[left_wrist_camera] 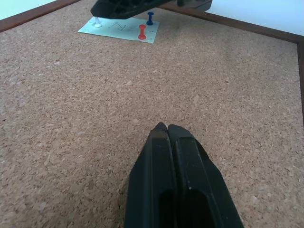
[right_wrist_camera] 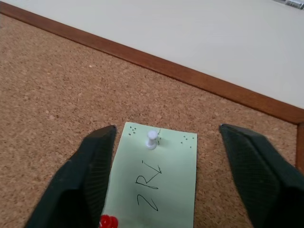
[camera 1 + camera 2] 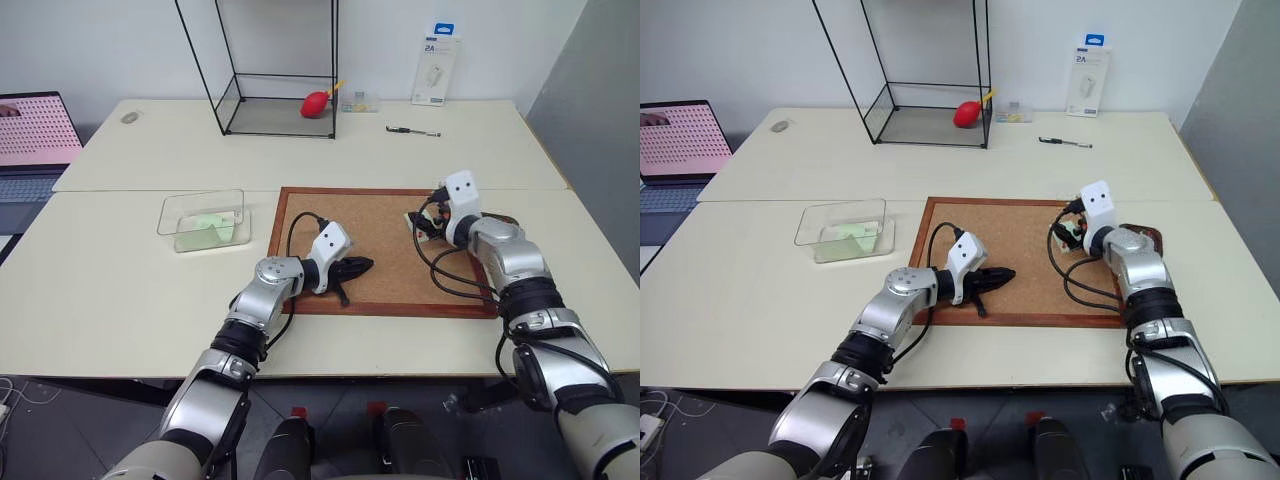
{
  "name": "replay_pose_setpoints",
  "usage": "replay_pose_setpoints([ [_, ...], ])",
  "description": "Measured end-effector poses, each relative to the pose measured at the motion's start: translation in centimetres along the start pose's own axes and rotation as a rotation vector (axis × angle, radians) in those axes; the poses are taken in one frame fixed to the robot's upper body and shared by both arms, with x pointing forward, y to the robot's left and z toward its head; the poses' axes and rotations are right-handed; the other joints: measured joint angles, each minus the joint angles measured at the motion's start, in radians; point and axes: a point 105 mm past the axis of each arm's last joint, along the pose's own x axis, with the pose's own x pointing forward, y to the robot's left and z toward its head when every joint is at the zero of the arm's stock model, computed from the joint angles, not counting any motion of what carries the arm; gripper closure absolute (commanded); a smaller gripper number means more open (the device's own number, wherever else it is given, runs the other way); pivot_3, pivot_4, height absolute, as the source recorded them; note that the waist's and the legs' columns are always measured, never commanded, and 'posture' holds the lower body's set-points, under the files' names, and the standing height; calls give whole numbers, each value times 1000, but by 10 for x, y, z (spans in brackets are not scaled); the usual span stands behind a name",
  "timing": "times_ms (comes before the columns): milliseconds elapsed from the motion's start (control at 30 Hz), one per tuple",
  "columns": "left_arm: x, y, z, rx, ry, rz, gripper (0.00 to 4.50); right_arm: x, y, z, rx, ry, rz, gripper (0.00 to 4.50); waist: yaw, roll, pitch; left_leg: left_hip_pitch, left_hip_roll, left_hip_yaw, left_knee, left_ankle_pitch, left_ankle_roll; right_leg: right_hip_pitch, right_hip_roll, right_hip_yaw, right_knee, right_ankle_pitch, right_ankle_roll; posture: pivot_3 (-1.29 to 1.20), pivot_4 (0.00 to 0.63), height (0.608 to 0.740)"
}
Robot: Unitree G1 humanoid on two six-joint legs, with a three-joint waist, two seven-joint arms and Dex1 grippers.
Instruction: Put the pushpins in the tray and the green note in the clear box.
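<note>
The clear box sits on the left of the surface with a green slip inside. Next is the cork board. The left pincer rests on it, shut tight and empty. On the right, the right pincer is open around the green note. A white pin, a red pin and a blue pin stick in the note.

Green note lies flat on cork, pinned by pushpins.
</note>
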Motion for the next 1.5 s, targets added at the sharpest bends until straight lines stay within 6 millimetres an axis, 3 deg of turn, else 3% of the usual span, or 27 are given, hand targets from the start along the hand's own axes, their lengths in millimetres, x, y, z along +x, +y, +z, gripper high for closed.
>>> replay_pose_setpoints([
  [300, -1, -1, 0, 0, -1, 4, 4500, 12, 5, -1, -13, 4, -10, 3776, -5, 0, 0, 0, 0, 0, 0, 0, 0, 0, 0, 0, 0, 1, -2, 0, 150, 740],
  [433, -1, -2, -1, -1, -1, 3, 4500, 13, 8, -1, -13, -3, -1, 4446, -7, 0, 0, 0, 0, 0, 0, 0, 0, 0, 0, 0, 0, 2, -3, 0, 150, 740],
  [933, -1, -3, -2, 1, 19, -1, 4500, 13, 9, 3, -8, -5, 4, 4446, -11, 0, 0, 0, 0, 0, 0, 0, 0, 0, 0, 0, 0, 2, -3, 0, 150, 740],
  [1033, -1, -2, -2, 3, 23, 0, 4500, 12, 8, 9, -7, -21, 2, 4446, -12, 0, 0, 0, 0, 0, 0, 0, 0, 0, 0, 0, 1, 2, -3, 0, 150, 740],
  [1200, 0, -1, -3, 4, 30, -1, 4500, 8, 8, 38, -21, -120, -1, 4446, -12, 1, -1, 0, 0, 0, 0, 0, 0, 0, 0, 0, 1, 0, 1, 0, 150, 740],
  [1500, 3, -3, -2, 13, 32, -10, 4500, -8, 3, 39, -14, -134, -16, 4446, -5, 1, -1, 0, 0, 0, 0, 0, 0, 0, 0, 0, 1, 0, 1, 0, 150, 740],
])
